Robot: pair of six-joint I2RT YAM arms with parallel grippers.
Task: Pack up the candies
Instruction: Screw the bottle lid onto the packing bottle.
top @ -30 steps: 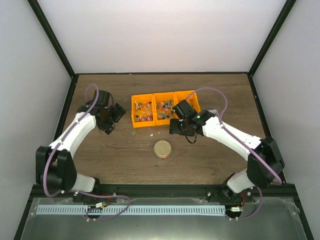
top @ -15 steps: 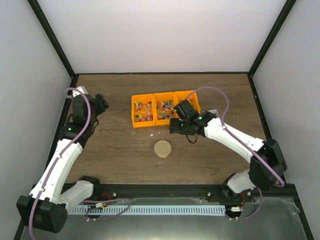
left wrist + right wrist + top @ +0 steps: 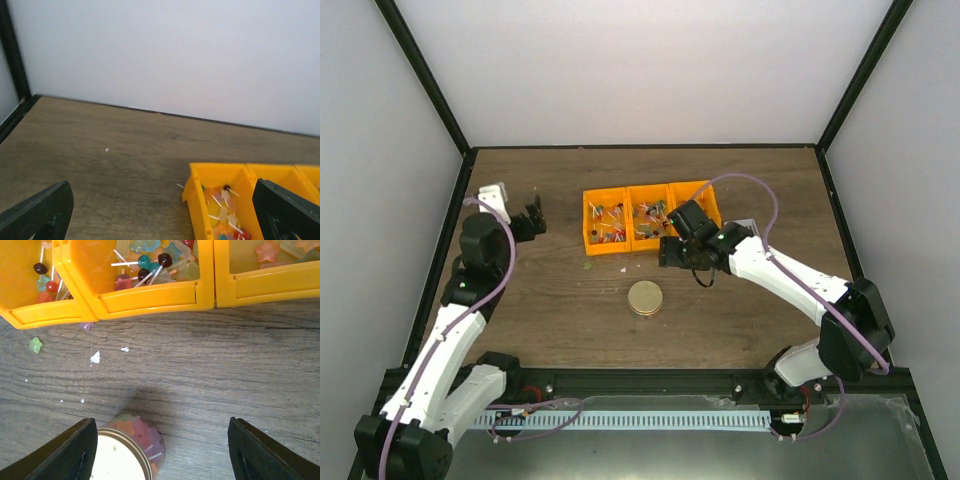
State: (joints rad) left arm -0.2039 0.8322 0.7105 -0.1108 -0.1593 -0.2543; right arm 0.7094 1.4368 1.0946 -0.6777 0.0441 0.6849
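Starting with the biggest thing, Mia asked, "What did the orange bins point(image 3: 629, 205) stand on?"

"A brown wooden table point(image 3: 550, 310)," Tom said. "Three bins in a row, walls touching."

"And the arms?"

"The left arm point(image 3: 450, 320) reached up well to the left of the bins. The right arm point(image 3: 780, 275) came in from their right and ended just on their near side."

"Were the claws holding anything?"

"No. The left gripper point(image 3: 160, 212) was spread wide over bare wood, left of the bins, and the leftmost bin lay ahead of it. The right gripper point(image 3: 167, 455) was spread too, its fingers point(image 3: 270, 455) well apart above the table, just nearer than the bins' front walls, nothing pinched."

"What else lay by the bins?"

"A round gold lid point(image 3: 645, 298), on their near side, apart from them. In the right wrist view pale star sweets point(image 3: 140, 430) were bunched against its rim. Whether they sat in a clear jar under it, I couldn't tell."

"Where were the candies point(image 3: 150, 265)?"

"Mostly inside the bins: stars, plus dark and red balls on thin sticks. One green star point(image 3: 35, 345) lay loose on the wood just outside the bins' front wall, near their left end. A purple one point(image 3: 86, 326) touched that wall, and a few white scraps point(image 3: 95, 357) were scattered close by."
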